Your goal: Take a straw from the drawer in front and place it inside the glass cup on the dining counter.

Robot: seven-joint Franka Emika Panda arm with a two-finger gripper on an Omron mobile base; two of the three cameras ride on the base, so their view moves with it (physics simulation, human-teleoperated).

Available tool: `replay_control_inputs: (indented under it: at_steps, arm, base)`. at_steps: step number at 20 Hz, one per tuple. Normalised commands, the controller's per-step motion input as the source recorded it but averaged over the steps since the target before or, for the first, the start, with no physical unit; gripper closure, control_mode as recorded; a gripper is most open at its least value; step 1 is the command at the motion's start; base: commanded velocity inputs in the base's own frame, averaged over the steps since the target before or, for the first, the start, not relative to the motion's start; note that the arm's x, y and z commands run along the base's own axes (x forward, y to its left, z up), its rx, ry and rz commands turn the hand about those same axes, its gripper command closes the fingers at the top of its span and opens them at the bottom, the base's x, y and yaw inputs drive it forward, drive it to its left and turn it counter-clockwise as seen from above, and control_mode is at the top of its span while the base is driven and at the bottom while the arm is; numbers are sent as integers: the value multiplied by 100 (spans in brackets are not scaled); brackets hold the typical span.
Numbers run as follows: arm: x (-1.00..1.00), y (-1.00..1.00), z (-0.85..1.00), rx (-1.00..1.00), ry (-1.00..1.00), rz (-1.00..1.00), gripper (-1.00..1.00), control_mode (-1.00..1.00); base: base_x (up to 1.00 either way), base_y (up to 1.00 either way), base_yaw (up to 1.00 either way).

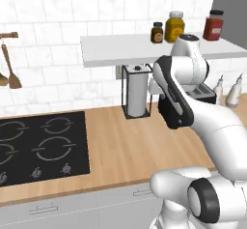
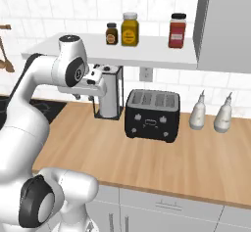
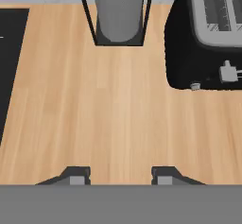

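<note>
My gripper (image 3: pixel 120 176) hangs open over the bare wood of the wall counter (image 3: pixel 118 109), its two dark fingertips apart with nothing between them. It hovers in front of the paper towel holder, to the left of the black toaster. Shut grey drawer fronts (image 1: pixel 58 208) (image 2: pixel 166 200) with slim silver handles run under the counter's front edge; which of them is the drawer I cannot tell. The straw, the glass cup and the dining counter are out of view.
A black wire paper towel holder (image 1: pixel 136 90) (image 3: pixel 119 12) stands at the back, and a black toaster (image 2: pixel 152 115) (image 3: pixel 208 34) to its right. A black cooktop (image 1: pixel 41 146) lies on the left. Two white bottles (image 2: pixel 198 111) stand far right, and jars (image 2: pixel 130 29) sit on the shelf.
</note>
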Motion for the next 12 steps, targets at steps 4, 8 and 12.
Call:
replay_control_inputs:
  at_steps: [4,8,12]
  arm:
    - [-6,0,0,0,-2,0,-100,100]
    - [0,0,0,0,0,0,-100,100]
    - [0,0,0,0,0,0,-100,100]
  base:
    - [-28,4,0]
    - [-73,55,-19]
    - [-52,93,-45]
